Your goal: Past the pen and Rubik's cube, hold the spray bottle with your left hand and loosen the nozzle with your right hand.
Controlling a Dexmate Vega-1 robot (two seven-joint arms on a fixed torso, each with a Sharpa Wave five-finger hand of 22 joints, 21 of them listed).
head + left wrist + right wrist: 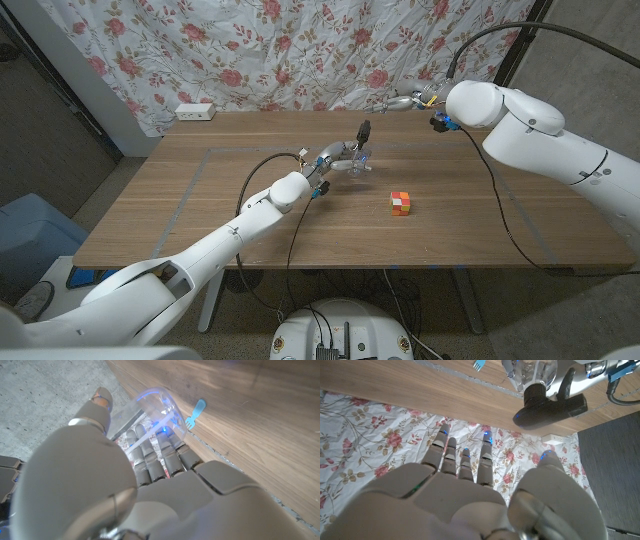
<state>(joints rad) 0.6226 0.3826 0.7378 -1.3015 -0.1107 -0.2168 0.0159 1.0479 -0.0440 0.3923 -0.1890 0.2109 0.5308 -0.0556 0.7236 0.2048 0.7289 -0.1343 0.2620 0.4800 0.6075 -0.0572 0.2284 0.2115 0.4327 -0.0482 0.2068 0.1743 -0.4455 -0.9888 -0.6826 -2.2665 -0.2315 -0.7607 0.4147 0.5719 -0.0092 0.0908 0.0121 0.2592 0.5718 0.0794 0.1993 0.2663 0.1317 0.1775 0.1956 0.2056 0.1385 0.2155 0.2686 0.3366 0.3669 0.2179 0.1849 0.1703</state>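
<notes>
Floral curtain behind, my left hand (335,158) is gripping the spray bottle (357,160); right hand (410,101), fingers spread, is hovering—a clumsy approach risks toppling it.

no readable text, labels or numbers

At frame centre the left hand (338,157) grips the clear spray bottle (358,158); the Rubik's cube (400,202) sits lower right; the right hand (412,101) hovers upper right.
</notes>
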